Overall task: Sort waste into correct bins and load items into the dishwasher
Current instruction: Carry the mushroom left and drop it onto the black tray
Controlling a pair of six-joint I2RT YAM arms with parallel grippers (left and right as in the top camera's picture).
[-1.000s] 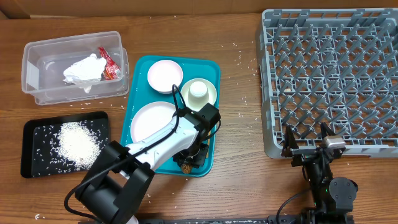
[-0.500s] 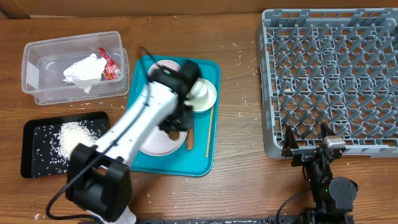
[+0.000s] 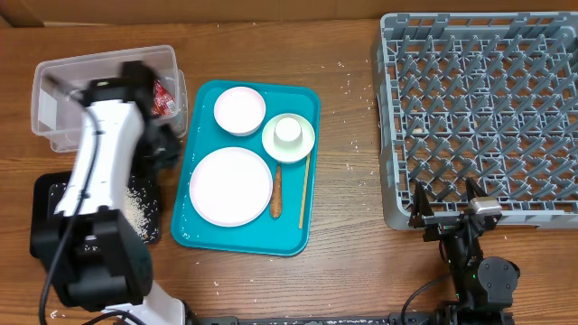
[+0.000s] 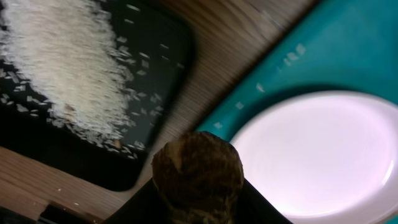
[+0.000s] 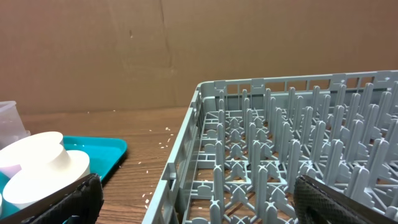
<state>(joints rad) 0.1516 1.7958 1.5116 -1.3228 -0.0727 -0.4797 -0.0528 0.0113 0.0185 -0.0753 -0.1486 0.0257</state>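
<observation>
My left gripper is shut on the lumpy brown scrap. It holds the scrap above the gap between the black tray, which has a pile of rice, and the teal tray. From overhead the left gripper is beside the clear tub, which holds a red wrapper. The large plate, small plate, cup in a bowl, long brown scrap and wooden stick lie on the teal tray. My right gripper is open and empty at the front edge of the grey rack.
The left arm hides much of the tub and the black tray from overhead. Loose rice grains dot the wooden table between the teal tray and the rack. The right wrist view shows the rack and white dishes.
My left arm has swung from the front of the teal tray up and to the left, carrying the lumpy scrap. The large plate, long scrap and stick are now uncovered. The right arm has not moved.
</observation>
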